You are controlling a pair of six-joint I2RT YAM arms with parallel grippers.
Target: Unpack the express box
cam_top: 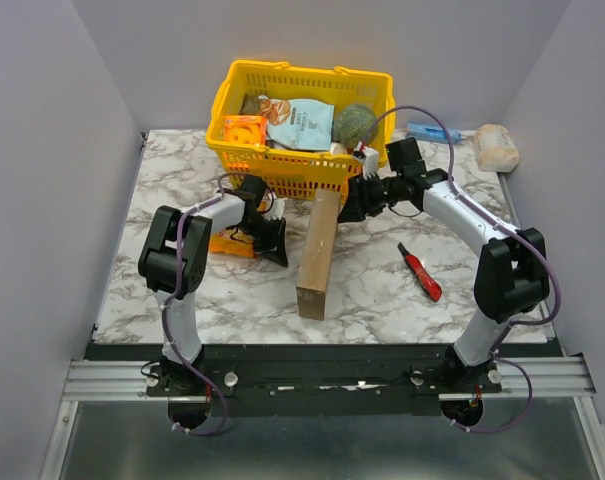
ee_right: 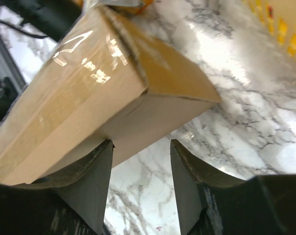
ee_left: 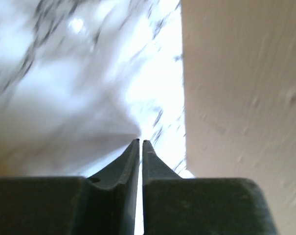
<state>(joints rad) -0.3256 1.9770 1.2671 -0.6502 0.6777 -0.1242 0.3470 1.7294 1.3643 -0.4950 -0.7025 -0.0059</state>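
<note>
The express box (cam_top: 317, 255) is a plain brown cardboard mailer, closed and standing on its long edge in the middle of the marble table. My left gripper (cam_top: 273, 243) is shut and empty, low over the table just left of the box. In the left wrist view its fingertips (ee_left: 138, 143) are pressed together, with the box's side (ee_left: 240, 98) filling the right. My right gripper (cam_top: 348, 205) is open at the box's far end. In the right wrist view the gripper (ee_right: 140, 144) is open, and the taped box (ee_right: 89, 88) lies just beyond it, close to its left fingertip.
A yellow plastic basket (cam_top: 235, 98) with snacks and several other items stands at the back, close behind the box; its wall also shows in the right wrist view (ee_right: 284, 29). A red utility knife (cam_top: 420, 272) lies right of the box. An orange packet (cam_top: 232, 243) lies under the left arm. A beige roll (cam_top: 497, 147) and a blue item (cam_top: 427, 131) lie back right.
</note>
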